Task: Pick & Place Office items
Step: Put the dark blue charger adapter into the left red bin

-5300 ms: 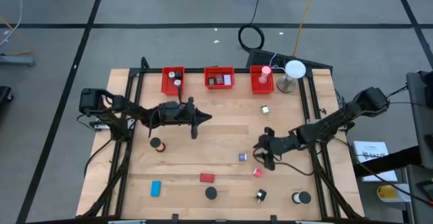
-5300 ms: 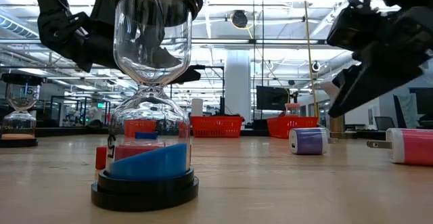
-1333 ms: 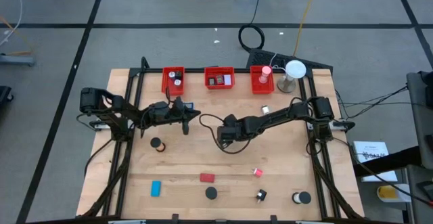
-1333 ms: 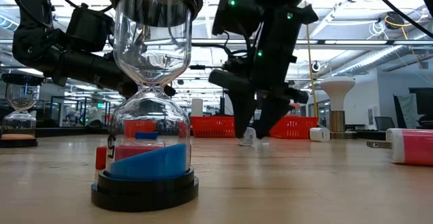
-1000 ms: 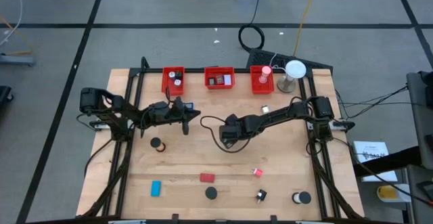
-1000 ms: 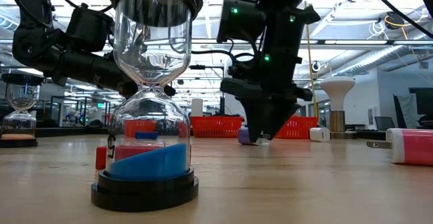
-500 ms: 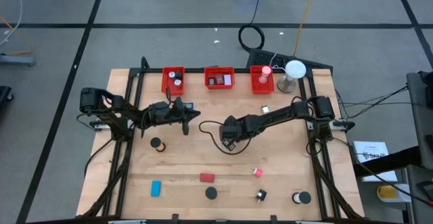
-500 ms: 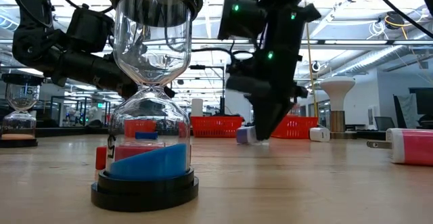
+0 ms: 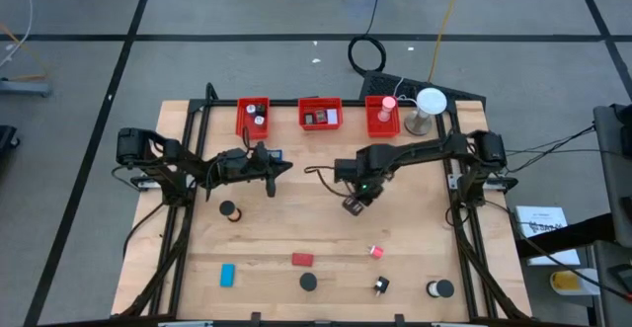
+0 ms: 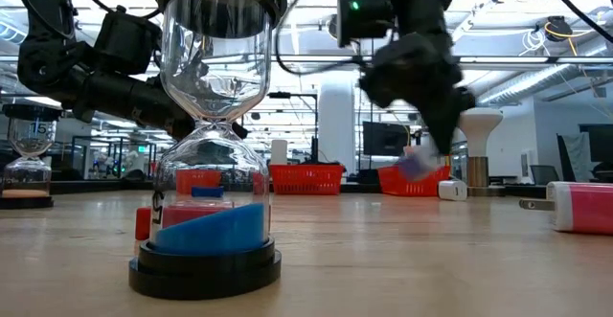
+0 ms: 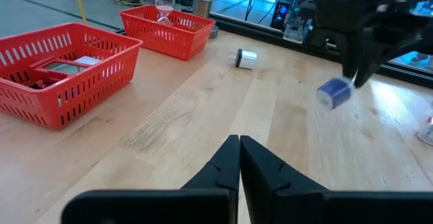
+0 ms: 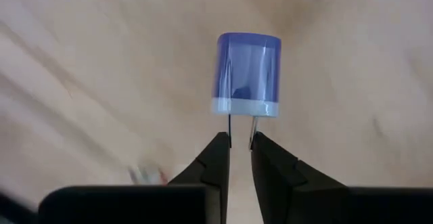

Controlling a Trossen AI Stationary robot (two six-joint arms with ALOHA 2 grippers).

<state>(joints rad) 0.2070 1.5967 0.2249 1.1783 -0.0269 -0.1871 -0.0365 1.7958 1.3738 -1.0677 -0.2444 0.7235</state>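
My right gripper [image 9: 353, 204] is over the middle of the table, shut on a small purple-and-white plug [image 12: 247, 75]. The plug also shows in the low view [image 10: 414, 167] and in the left wrist view [image 11: 335, 92]. My left gripper [image 9: 272, 186] is shut and empty [image 11: 239, 158], left of centre above the table. Loose on the table lie a black disc [image 9: 228, 209], a blue block [image 9: 227, 274], a red block [image 9: 302, 260], a pink bit [image 9: 376, 252], a black clip [image 9: 381, 286] and a white bit [image 9: 388, 159]. My right gripper pinches the plug's two metal prongs [image 12: 230, 126] between its fingertips [image 12: 218, 149]. The plug's body sticks out beyond the fingertips. The fingers slant down at it from above. The plug is lifted clear of the table.
Three red bins [image 9: 253, 117] [image 9: 320, 115] [image 9: 382, 117] stand along the far edge, with a white round lamp [image 9: 430, 103] at their right. An hourglass [image 10: 206, 125] stands near the front edge, and another disc-shaped thing [image 9: 439, 288] at the front right.
My right gripper has lifted the purple plug off the table and carried it a little way over the middle of the table, tipping as it went. The plug was on the wood half a second ago and now hangs clear.
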